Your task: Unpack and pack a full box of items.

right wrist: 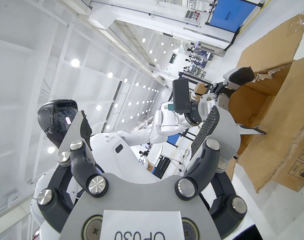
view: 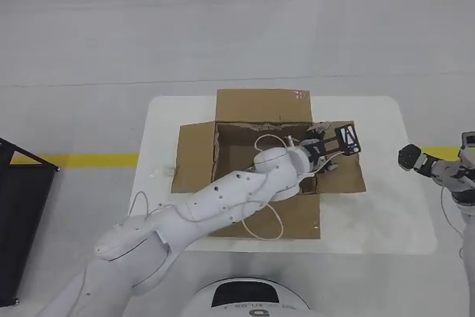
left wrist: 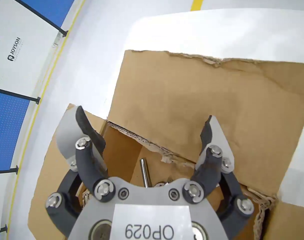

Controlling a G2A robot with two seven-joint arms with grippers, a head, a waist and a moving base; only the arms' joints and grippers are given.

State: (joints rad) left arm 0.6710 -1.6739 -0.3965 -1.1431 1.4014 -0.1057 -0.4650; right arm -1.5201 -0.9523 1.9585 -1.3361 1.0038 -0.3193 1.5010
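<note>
1. Brown open-flapped cardboard box set mid white surface; slim metal rod seen inside.
2. Left tool held wide open, empty, over box; right tool likewise, at surface's edge.
3. Unpacking judged barely begun; repacking left.

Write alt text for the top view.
The left gripper, open, is over the right side of an open cardboard box on a white table. The right gripper, also open, is by the table's right edge.
</note>
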